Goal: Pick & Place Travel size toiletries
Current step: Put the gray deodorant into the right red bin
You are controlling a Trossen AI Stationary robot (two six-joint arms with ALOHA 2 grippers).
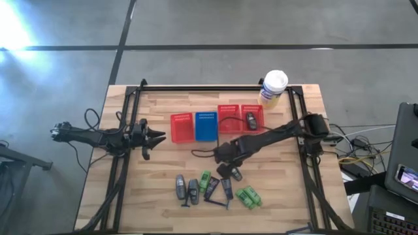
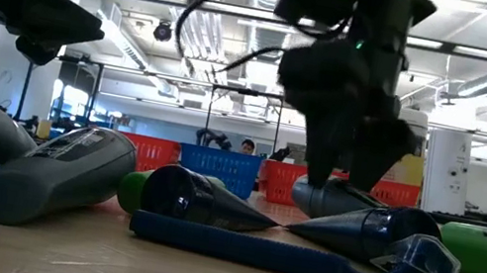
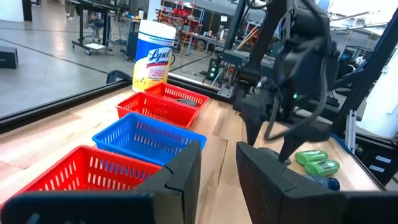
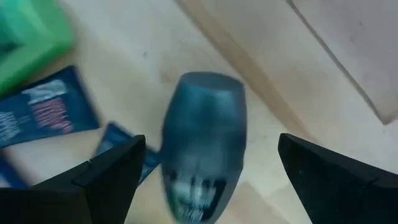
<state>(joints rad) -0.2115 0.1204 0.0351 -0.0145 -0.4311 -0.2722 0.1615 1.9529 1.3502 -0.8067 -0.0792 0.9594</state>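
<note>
High view shows the right claw [image 1: 225, 164] lowered over the worktop [image 1: 163, 183] at the upper edge of the loose cluster of travel size toiletries [image 1: 215, 189], while the left claw [image 1: 155, 138] waits well apart, beside the left red basket [image 1: 181, 126], its fingers parted with nothing between them. In the right wrist view the right claw's two fingers stand wide open either side of a small grey bottle [image 4: 202, 146] lying on the wood, with no contact visible on either side. The step in hand looks like the approach to a pick: the claw is set to straddle this bottle but has not closed. One grey item already lies in the far right red basket [image 1: 251, 116], so the task seems barely begun, with most items still on the worktop. The next move calls for a short descent and a centred squeeze across the bottle's rounded body, which may roll or slip if caught off-centre. Room is tight below the bottle: dark flat tubes [image 4: 43, 115] lie just beside it, a green bottle [image 4: 28, 28] is near, and a finger could nudge them. Toward the baskets the wood is open, giving a free path. The yellow canister [image 1: 273, 88] stands behind the baskets, out of the way.
</note>
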